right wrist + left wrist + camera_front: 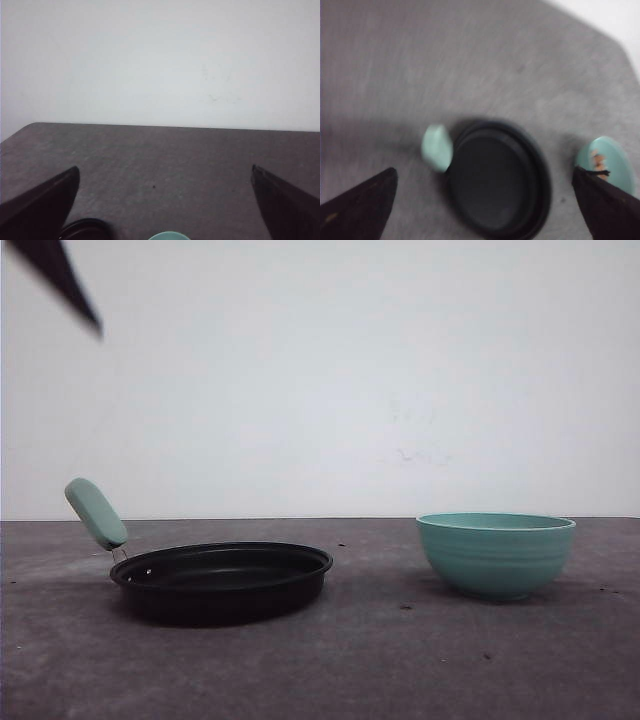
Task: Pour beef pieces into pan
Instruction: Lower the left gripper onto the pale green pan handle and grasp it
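Left pincer (482, 210) agape above pan (497, 177), teal bowl (495, 554) well apart.

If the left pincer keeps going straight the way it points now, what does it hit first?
Most likely the pan: the open left pincer looks down on it, with the black bottom between the fingertips. The bowl sits off to one side. The picture is blurred, so depth is uncertain.
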`<move>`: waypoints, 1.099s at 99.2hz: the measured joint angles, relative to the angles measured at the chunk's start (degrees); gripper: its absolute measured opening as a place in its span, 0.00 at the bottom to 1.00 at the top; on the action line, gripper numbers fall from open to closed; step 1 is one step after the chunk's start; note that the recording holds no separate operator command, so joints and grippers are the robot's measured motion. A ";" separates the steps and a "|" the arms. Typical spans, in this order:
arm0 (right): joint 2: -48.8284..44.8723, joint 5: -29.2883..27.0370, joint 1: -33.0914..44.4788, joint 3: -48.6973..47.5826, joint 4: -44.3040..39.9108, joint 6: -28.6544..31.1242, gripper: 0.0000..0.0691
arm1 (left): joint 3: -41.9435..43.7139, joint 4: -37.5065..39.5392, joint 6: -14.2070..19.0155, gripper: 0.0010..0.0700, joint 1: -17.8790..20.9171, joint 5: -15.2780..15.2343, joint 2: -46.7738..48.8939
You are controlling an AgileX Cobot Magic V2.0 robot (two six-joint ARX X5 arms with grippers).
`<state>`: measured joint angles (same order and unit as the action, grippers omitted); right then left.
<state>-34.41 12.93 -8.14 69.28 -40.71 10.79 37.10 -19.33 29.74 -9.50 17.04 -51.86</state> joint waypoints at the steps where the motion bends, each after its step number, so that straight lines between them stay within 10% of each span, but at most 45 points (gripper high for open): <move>1: 0.09 0.00 0.00 0.00 -0.11 0.00 0.99 | -0.96 0.90 0.57 0.99 0.02 0.00 -0.24; 65: 1.84 1.95 0.00 0.00 -8.28 1.70 0.99 | -5.57 31.01 9.31 0.98 -0.50 4.17 -29.16; 82: 2.95 1.99 0.00 0.00 -9.49 2.86 0.99 | -5.57 36.63 10.21 0.55 -0.50 4.22 -30.95; 100: 2.95 1.97 0.00 0.00 -11.23 3.17 0.99 | -5.57 38.34 10.36 0.41 -0.50 5.42 -33.70; 109: 2.95 1.92 0.00 0.00 -11.26 3.17 0.99 | -5.57 37.97 10.36 0.17 -0.52 6.86 -34.47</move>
<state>-31.46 14.85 -8.14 69.28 -51.96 13.96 31.53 18.63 40.10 -10.02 23.90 -86.32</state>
